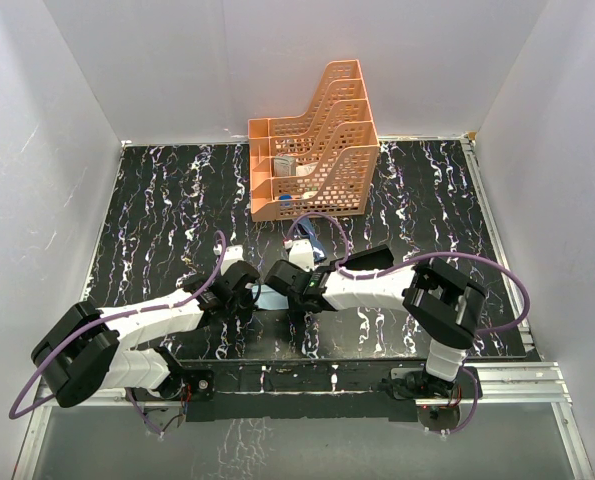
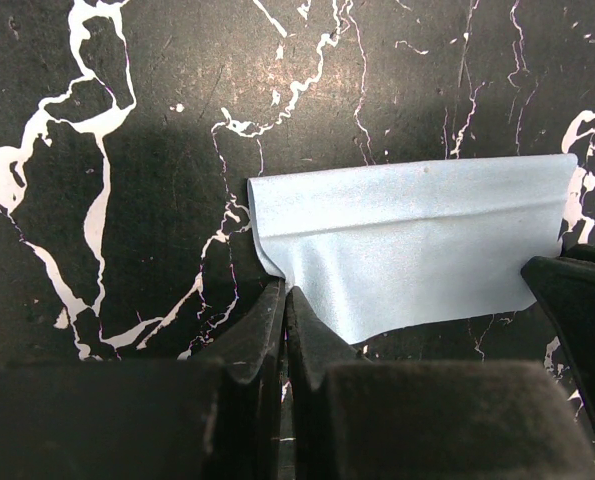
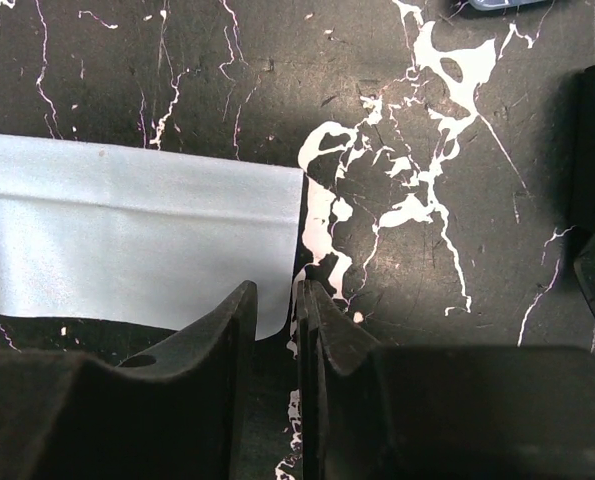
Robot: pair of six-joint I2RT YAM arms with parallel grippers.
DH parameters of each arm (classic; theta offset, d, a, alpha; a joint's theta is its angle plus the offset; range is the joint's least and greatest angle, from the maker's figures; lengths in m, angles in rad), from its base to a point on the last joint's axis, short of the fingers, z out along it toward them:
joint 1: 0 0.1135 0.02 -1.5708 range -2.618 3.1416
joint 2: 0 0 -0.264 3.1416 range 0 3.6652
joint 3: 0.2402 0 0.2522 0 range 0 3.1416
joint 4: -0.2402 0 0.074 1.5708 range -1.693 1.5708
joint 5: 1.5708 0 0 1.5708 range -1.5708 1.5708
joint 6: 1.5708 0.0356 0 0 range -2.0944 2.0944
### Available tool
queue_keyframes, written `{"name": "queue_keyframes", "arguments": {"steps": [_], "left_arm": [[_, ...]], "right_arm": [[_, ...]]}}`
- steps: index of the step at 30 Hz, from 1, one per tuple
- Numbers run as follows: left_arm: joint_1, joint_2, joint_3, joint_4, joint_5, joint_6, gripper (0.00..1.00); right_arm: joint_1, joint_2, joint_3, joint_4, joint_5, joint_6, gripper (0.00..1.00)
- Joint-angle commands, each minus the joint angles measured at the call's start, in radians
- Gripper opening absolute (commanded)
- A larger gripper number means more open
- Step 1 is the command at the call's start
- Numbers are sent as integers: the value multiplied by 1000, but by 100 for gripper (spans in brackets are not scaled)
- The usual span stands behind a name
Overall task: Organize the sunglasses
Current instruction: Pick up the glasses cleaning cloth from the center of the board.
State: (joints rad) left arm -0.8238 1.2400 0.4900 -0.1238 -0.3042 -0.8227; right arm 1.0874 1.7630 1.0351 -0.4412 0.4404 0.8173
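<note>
A pale blue cloth (image 1: 270, 296) lies on the black marbled table between my two grippers. It fills the middle of the left wrist view (image 2: 417, 240) and the left of the right wrist view (image 3: 127, 230). My left gripper (image 2: 285, 292) is shut on the cloth's near left corner, also seen from above (image 1: 256, 296). My right gripper (image 3: 277, 300) straddles the cloth's near right corner with a narrow gap between its jaws, also seen from above (image 1: 289, 290). The blue-framed sunglasses (image 1: 307, 240) lie just beyond the right wrist, with a sliver at the top edge of the right wrist view (image 3: 497, 4).
An orange tiered desk organizer (image 1: 317, 150) stands at the back centre with small items in its trays. A plain black oblong, probably the case (image 1: 375, 258), lies beside the right forearm. White walls close in the table on three sides.
</note>
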Motion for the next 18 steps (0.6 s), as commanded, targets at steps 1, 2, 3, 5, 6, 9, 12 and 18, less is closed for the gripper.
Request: {"name": "queue_keyframes", "arguments": {"steps": [1,2,3,5,6,9,12,18], "left_arm": [[-7,-3,-26,-73,54,-4,0],[-7,-1,-24,-72,54,-4,0],[-8,-1,-22,-73,55,-4,0],[-8,-1,-21,-74,54,-4,0],[-8,0,-21,-75,55,-4,0],[-7,-1,-21,-77,54,-4,0],[-7,-3,-22,-76,53,-5,0],[-8,-1,-22,-76,53,-6,0]], "right_arm": [[14,79,-28,-73,-54,5,20],[17,85,-26,-74,-54,5,19],[21,90,-23,-75,-54,5,19],[26,102,-19,-79,-53,5,18],[28,107,-16,-81,-51,5,18],[31,112,-15,-80,-52,3,17],[30,107,-21,-71,-60,4,16],[31,98,-39,-46,-81,7,11]]}}
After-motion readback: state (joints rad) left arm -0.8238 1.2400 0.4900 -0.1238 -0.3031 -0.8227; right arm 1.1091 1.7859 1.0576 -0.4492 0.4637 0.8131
